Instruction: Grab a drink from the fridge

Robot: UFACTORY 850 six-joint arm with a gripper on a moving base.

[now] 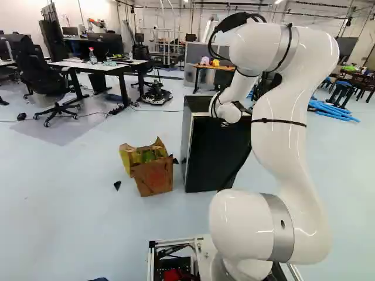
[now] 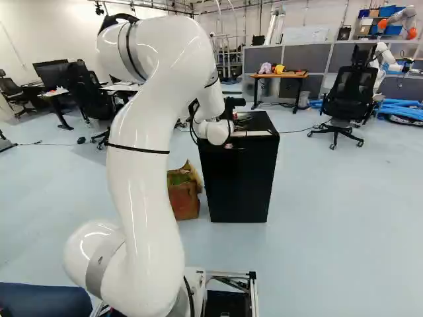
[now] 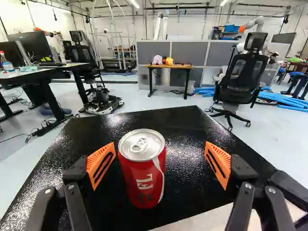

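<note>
- Atop the black fridge (image 2: 241, 191), a red can (image 3: 142, 175) with a silver lid stood upright, its ring tab uppermost.
- Gripper (image 2: 242, 117) reached over the fridge top; fingers spread wide, orange pads (image 3: 219, 164) well apart, grip empty.
- Can sat between the two pads, off-centre, close beside the one on the white desk's (image 1: 96, 66) side; clear gap to the other.
- Brown paper bag (image 1: 153, 177) rested on the floor near the fridge, left base view.
</note>
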